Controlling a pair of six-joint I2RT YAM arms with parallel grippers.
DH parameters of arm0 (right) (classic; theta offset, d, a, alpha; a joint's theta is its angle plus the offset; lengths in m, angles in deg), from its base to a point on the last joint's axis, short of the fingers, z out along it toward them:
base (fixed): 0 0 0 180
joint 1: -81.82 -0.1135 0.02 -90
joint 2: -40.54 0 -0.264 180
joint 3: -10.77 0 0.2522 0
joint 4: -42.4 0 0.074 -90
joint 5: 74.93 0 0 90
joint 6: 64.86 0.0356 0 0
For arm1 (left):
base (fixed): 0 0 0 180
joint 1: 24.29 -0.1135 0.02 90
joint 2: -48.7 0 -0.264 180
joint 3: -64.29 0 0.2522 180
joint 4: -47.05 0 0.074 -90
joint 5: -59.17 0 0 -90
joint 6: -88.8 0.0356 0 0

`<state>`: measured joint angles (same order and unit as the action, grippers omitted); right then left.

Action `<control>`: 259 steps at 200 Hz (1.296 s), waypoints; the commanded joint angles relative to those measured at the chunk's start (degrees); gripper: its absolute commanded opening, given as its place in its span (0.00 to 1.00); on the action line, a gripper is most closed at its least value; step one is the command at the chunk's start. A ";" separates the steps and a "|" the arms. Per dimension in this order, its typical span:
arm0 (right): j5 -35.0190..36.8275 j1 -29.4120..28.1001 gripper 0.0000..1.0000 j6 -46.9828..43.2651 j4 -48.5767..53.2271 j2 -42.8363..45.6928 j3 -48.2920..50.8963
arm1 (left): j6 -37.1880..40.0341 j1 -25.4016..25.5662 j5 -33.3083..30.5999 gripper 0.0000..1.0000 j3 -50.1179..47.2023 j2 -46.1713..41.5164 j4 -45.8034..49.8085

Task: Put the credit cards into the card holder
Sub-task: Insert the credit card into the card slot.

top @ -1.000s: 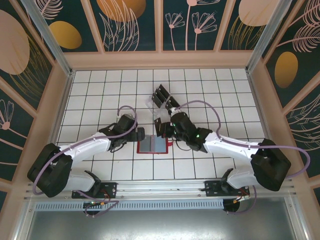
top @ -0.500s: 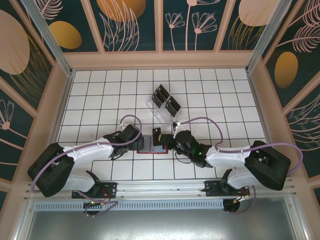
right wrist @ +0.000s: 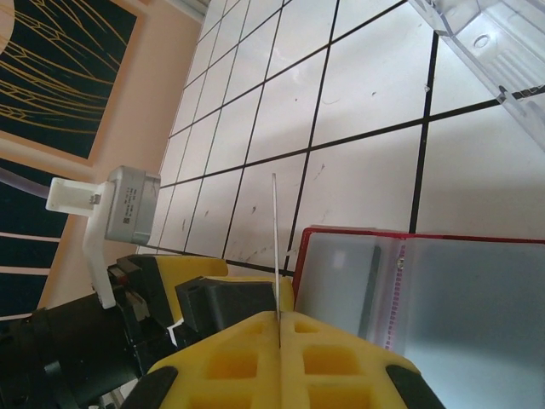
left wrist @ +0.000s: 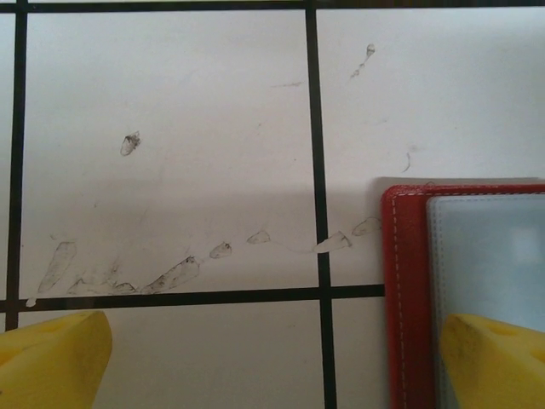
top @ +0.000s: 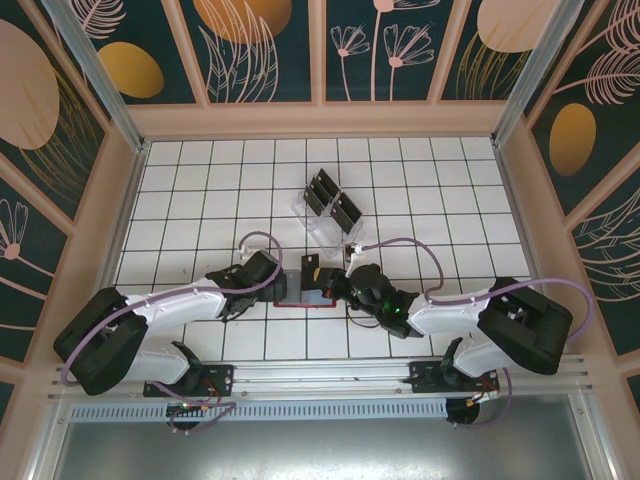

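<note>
Table (top: 200, 180): white tiles, black grid lines, scuff marks on the surface in the left wrist view. Left arm (top: 170, 300) and right arm (top: 460, 310) both reach in toward the centre of the near half and meet over the card holder. Clear plastic rack (top: 325, 222) stands farther back, apart from the arms, with dark credit cards (top: 345, 210) upright in its slots; its corner shows at the upper right of the right wrist view (right wrist: 502, 51). Card holder (top: 291, 302) lies open and flat on the table between the two grippers, red border around grey-blue pockets (left wrist: 477, 256) (right wrist: 443, 298). Left gripper (top: 272, 280) (left wrist: 272, 366): jaws spread wide, nothing between them; one yellow fingertip (left wrist: 494, 358) sits over the holder's left pocket, the other over bare tile. Right gripper (top: 328, 282) (right wrist: 278, 319): jaws closed on one card (top: 312, 270), seen edge-on as a thin line (right wrist: 276, 247) rising from between the yellow pads, over the middle of the holder. Whether the card touches the pocket, cannot tell.
</note>
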<state>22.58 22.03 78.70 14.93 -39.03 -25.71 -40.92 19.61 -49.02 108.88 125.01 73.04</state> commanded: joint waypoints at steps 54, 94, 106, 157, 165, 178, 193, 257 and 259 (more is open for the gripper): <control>2.08 -0.60 0.00 2.23 -3.77 -2.05 1.49 | -1.36 0.35 -0.22 0.99 -1.61 0.91 -3.56; 2.51 -0.66 0.00 3.09 -6.50 -3.73 2.63 | -2.37 0.34 0.17 0.99 -3.62 1.74 -4.92; 2.83 -0.61 0.00 3.25 -8.04 -4.31 3.28 | -2.83 0.31 0.29 0.99 -3.97 1.83 -4.93; 4.14 -0.77 0.00 4.33 -15.75 -7.53 5.92 | -3.97 0.39 0.06 0.98 -5.05 1.49 -4.67; 4.36 -0.85 0.00 4.38 -16.88 -8.18 6.02 | -4.09 0.37 0.05 0.99 -5.18 1.50 -4.67; 4.60 -1.03 0.00 4.39 -18.40 -9.36 6.02 | -4.26 0.35 0.02 0.98 -5.45 1.33 -4.74; 5.12 -1.21 0.00 4.34 -20.11 -10.91 5.84 | -4.31 0.35 -0.08 0.98 -5.80 1.05 -4.76; 6.87 -1.89 0.00 4.69 -28.46 -17.86 5.32 | -4.44 0.36 0.14 0.99 -6.39 0.96 -5.25; 6.87 -1.90 0.00 4.73 -28.64 -18.02 5.32 | -4.41 0.34 0.12 0.99 -6.40 0.95 -5.28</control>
<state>26.19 20.83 82.72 -7.39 -54.99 -20.34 -43.94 19.89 -50.57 104.38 125.56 66.35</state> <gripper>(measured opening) 0.044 0.985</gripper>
